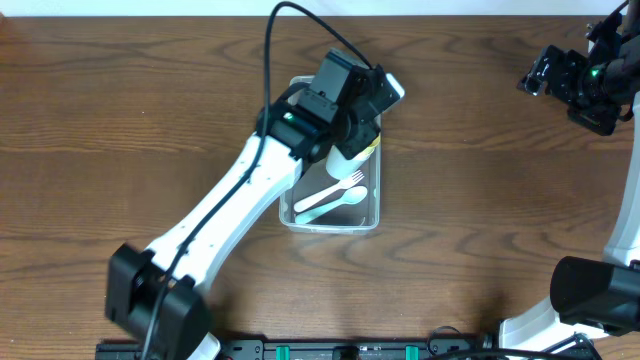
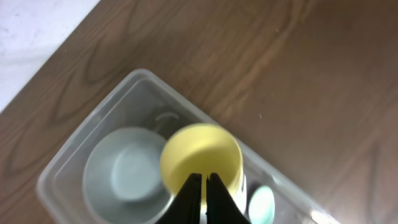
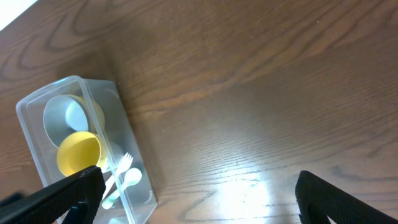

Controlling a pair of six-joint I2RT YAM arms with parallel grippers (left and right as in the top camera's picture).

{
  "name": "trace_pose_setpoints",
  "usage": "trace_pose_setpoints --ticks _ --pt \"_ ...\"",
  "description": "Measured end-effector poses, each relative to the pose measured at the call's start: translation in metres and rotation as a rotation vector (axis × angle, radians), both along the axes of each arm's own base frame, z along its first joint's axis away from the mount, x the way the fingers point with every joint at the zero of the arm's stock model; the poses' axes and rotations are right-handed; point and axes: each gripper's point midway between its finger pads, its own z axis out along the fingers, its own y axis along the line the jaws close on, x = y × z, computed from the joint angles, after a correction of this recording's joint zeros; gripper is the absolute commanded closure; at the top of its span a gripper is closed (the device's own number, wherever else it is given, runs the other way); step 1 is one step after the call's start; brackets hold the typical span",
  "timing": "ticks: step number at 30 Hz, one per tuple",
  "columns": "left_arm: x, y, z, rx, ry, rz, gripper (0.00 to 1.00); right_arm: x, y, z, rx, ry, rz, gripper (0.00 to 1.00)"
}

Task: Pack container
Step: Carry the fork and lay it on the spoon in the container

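Observation:
The clear plastic container stands at the table's centre; it also shows in the left wrist view and the right wrist view. Inside are a pale grey bowl, a yellow cup tipped on its side beside it, and a white fork and mint spoon. My left gripper is over the container, its fingers closed above the cup. My right gripper is open and empty, high over bare table at the far right.
The brown wooden table surrounds the container. A white surface lies beyond the table's far edge. The right arm's base stands at the lower right.

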Motion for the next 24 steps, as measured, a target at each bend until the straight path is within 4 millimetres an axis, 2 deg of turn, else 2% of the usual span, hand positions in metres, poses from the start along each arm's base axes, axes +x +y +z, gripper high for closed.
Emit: trace_pose_setpoints --ticks 5,13,24 --pt "0.018 -0.007 -0.022 -0.016 0.016 0.035 0.94 0.000 0.000 0.000 0.000 0.000 0.000 0.01" --pt "0.027 0.004 -0.051 0.013 0.081 0.080 0.94 0.000 0.000 0.000 0.000 0.000 0.000 0.01" --pt "-0.005 0.027 -0.077 0.126 0.240 0.102 0.94 0.000 0.000 0.000 0.000 0.000 0.000 0.01"
